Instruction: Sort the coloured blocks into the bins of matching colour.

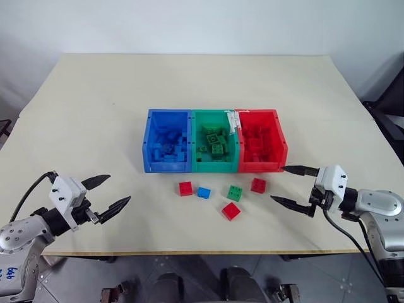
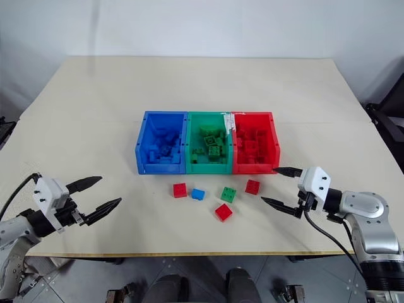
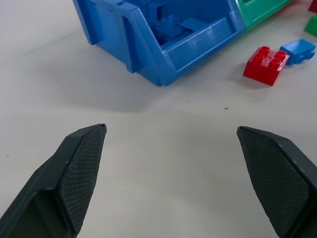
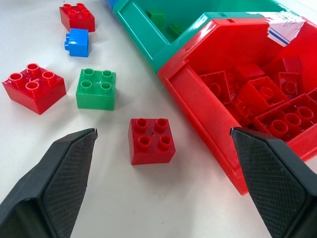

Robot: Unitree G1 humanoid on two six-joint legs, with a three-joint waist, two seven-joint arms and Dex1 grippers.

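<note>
The blue bin (image 3: 163, 44) is wholly in view, its heaped bricks perhaps uncountable

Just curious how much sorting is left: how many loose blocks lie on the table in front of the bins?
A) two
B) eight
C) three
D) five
D: three red blocks, one blue block and one green block lie on the table in front of the bins.
</note>
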